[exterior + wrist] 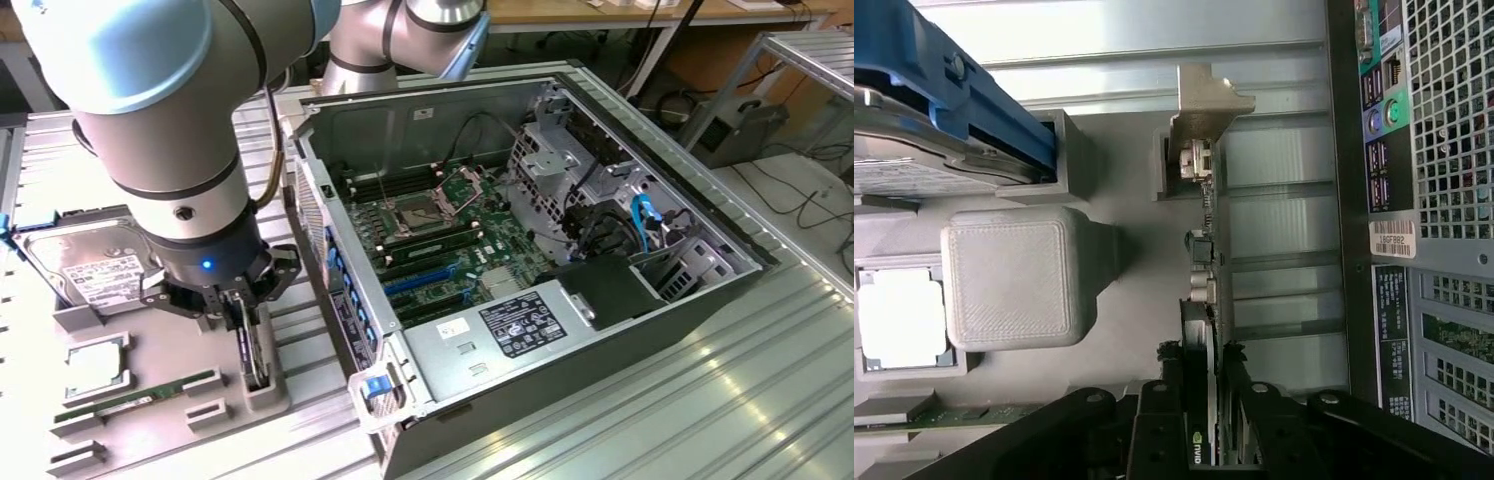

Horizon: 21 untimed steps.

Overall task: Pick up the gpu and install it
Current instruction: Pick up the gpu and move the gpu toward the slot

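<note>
Beside the open computer case (561,400), on the exterior view's left, a grey holder tray (147,345) carries the loose parts, each in its own seat. A silver hard drive (100,270) with a white label lies at the far end, a square processor (94,368) sits in a shallow pocket, and a thin green RAM stick (134,398) rests in a long groove. The gpu (252,360) stands on edge in the tray's narrow slot nearest the case, its silver bracket (1204,100) at the far end from the arm. The gripper (247,325) is down over the card's upper edge with a jaw on each side of it. In the wrist view the card (1201,290) runs straight up between them, yet whether they pinch it or stand just clear cannot be told. Inside the case, the motherboard (441,230) lies flat with blue slots (420,280) and a processor socket (427,210). A labelled power supply (521,325) fills the near corner.
</note>
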### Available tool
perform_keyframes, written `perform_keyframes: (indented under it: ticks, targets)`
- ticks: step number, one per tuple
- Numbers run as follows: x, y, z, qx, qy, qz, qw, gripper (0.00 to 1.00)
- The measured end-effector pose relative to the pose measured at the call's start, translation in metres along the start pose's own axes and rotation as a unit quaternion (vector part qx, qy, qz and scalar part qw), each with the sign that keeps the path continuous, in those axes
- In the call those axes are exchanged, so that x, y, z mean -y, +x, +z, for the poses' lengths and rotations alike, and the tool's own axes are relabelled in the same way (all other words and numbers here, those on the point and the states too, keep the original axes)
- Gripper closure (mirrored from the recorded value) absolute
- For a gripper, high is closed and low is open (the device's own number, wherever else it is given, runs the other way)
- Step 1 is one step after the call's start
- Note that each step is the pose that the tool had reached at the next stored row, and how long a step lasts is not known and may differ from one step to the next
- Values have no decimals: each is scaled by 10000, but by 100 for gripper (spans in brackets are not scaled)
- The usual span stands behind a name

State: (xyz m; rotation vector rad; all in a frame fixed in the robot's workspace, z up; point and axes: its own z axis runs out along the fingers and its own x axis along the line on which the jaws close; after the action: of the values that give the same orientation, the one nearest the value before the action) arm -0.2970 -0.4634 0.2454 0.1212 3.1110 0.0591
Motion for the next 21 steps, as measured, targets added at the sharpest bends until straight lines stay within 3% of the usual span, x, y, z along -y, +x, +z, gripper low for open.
perform_keyframes:
  ticks: [9, 16, 21]
  targets:
    - [0, -1, 1, -12, -4, -143, 9999, 74]
    - [-4, -44, 0, -90, -5, -271, 9996, 74]
    - [-6, -63, -19, -127, -14, -275, 9995, 74]
